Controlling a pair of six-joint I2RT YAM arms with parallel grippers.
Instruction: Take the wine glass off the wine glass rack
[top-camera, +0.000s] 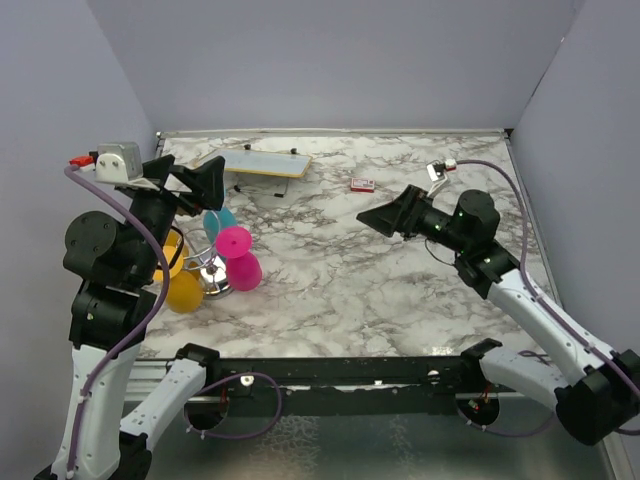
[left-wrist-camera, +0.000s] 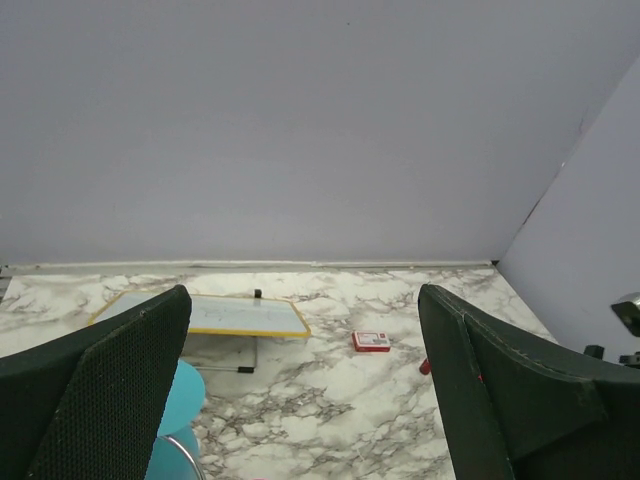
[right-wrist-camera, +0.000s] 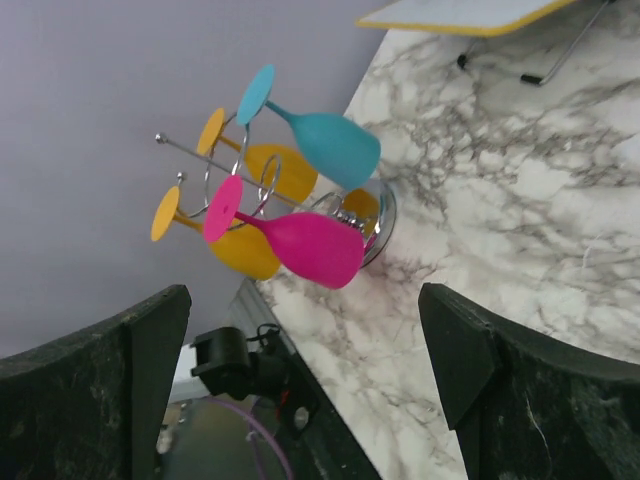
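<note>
The chrome wine glass rack (top-camera: 212, 276) stands at the table's left, its wire arms holding several glasses upside down. A pink glass (top-camera: 240, 258) hangs on its right side, a teal one (top-camera: 218, 220) at the back, two yellow ones (top-camera: 183, 292) on the left. The right wrist view shows the rack (right-wrist-camera: 372, 215), the pink glass (right-wrist-camera: 300, 243), teal glass (right-wrist-camera: 325, 140) and yellow glasses (right-wrist-camera: 240, 250). My left gripper (top-camera: 200, 180) is open and empty above the rack; the teal glass (left-wrist-camera: 170, 420) shows under it. My right gripper (top-camera: 385, 215) is open and empty, mid-table, pointing at the rack.
A flat white board with a yellow edge (top-camera: 265, 160) stands on a wire prop at the back. A small red card box (top-camera: 363, 184) lies to its right. The table's front rail (top-camera: 330, 368) runs below.
</note>
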